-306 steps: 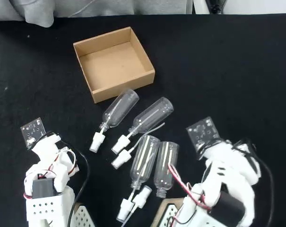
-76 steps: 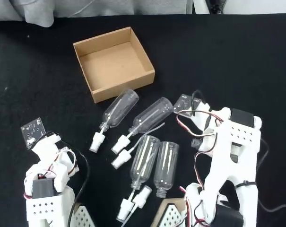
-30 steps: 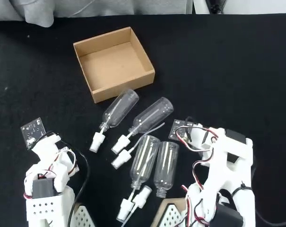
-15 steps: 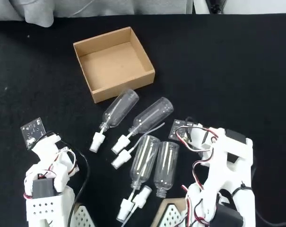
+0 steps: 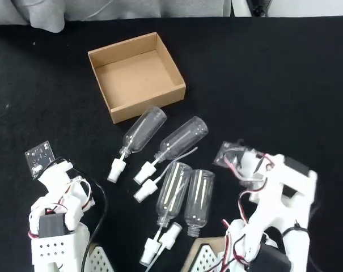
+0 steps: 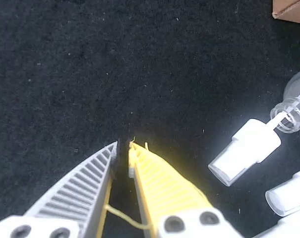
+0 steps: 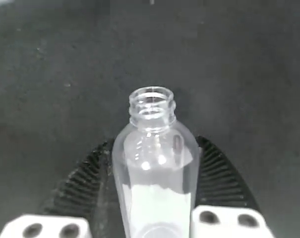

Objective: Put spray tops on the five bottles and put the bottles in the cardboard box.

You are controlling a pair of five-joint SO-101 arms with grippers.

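Held bottle [image 7: 157, 173]: it is clear, has no top on, and is clamped between the two black fingers [image 7: 216, 173] of the right tool [image 7: 156, 143]. Its open neck sticks out past the finger ends, over the dark surface [image 5: 273, 85]. I cannot tell if it touches the surface.

Four more bottles lie on their sides in front of the arms. The left bottle [image 5: 144, 130] and the second bottle [image 5: 182, 139] lie side by side, slanted, with their necks toward the arms. The third bottle [image 5: 173, 192] and the fourth bottle [image 5: 198, 197] lie closer to the arms, close side by side. The fourth bottle's neck is open. The right arm [image 5: 279, 192] stands just beside it.

Five white tops lie loose near the necks. The first top [image 5: 117, 168] is just by the left bottle's neck. The second top [image 5: 144, 171] is by the second bottle's neck, and the third top [image 5: 145, 191] is just beside that one. The last tops [image 5: 171, 235] lie together near the third bottle's neck.

The box [image 5: 150, 103] sits open side up past the bottles, just beside the left bottle's bottom end.

The left tool [image 6: 123, 145] has its grey and yellow fingers nearly together with nothing between them. It hangs over the surface, near the first top.
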